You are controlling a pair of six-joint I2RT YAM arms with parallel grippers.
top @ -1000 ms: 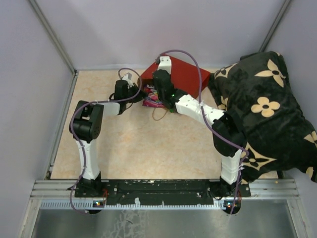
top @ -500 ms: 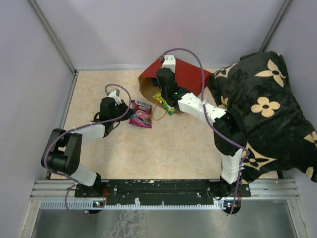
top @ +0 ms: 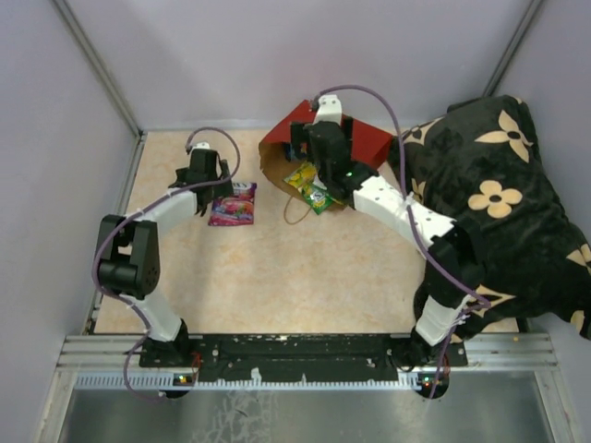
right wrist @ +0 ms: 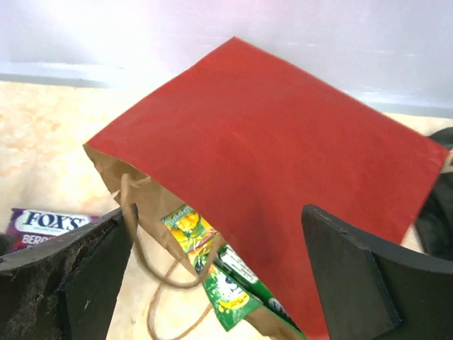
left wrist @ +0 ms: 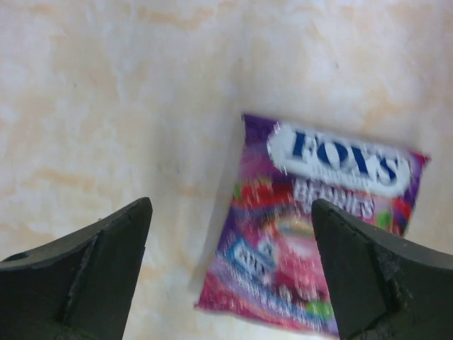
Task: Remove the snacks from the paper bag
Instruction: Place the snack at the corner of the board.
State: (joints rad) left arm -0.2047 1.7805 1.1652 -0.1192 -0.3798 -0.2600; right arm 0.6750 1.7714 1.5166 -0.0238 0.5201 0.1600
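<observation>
The red paper bag (top: 362,138) lies on its side at the back of the table, its brown mouth (right wrist: 152,202) facing left. A green and yellow Fox's packet (top: 310,185) pokes out of that mouth, also seen in the right wrist view as the green packet (right wrist: 228,287). My right gripper (top: 309,152) hangs open just above the bag's mouth, holding nothing (right wrist: 216,212). A purple Fox's packet (top: 233,203) lies flat on the table to the left of the bag. My left gripper (top: 211,189) is open above the purple packet (left wrist: 318,227), apart from it.
A black flowered cushion (top: 499,212) fills the right side, touching the bag's far end. The bag's tan twine handle (right wrist: 170,287) loops onto the table in front of the mouth. A metal frame rail (top: 118,221) borders the table on the left.
My left gripper carried the purple packet leftward away from the bag and opened, leaving it on the table. My right gripper let go at the bag's mouth and drew back above it.
</observation>
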